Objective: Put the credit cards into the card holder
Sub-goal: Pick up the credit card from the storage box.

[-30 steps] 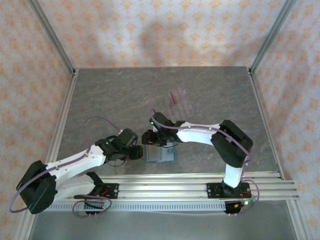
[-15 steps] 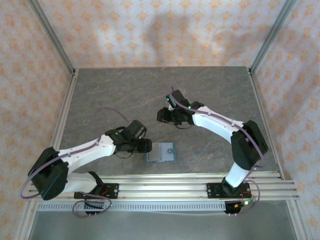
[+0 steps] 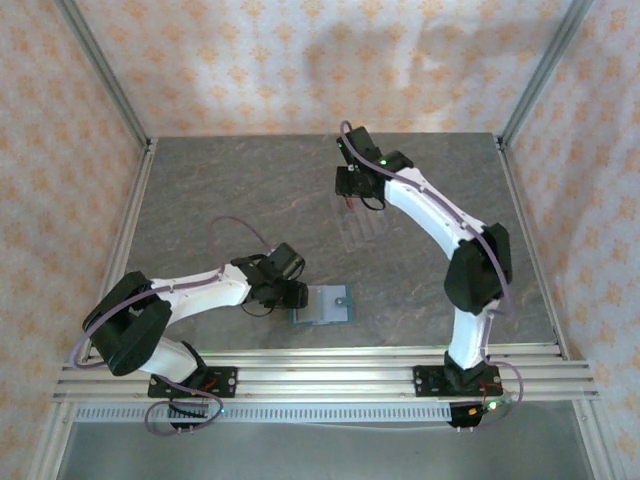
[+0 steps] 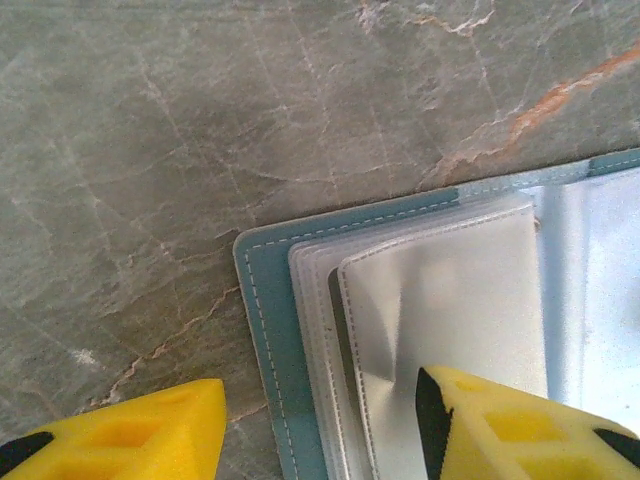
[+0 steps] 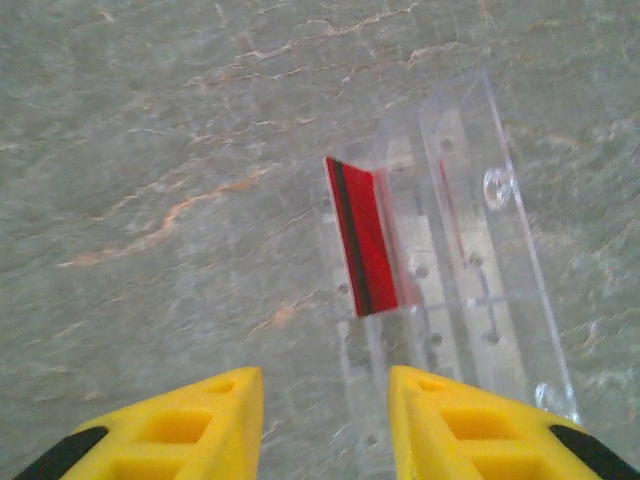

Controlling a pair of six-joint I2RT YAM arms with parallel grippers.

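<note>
No text, label, brand, number or sign can be read anywhere.

The red thin rectangular card with a dark stripe (image 5: 362, 236) stands in the clear slotted plastic rack (image 5: 480, 290), just ahead of the right pincer (image 5: 325, 390). Its face is plain colour, and any print on it is too small to tell.

The teal stitched fold-over card holder (image 4: 262, 330) lies just ahead of the left pincer (image 4: 320, 420). Its border and its clear inner sleeves show no legible marking.

The grey marbled surface (image 4: 150, 150) under both pincers shows only veins, no characters.
</note>
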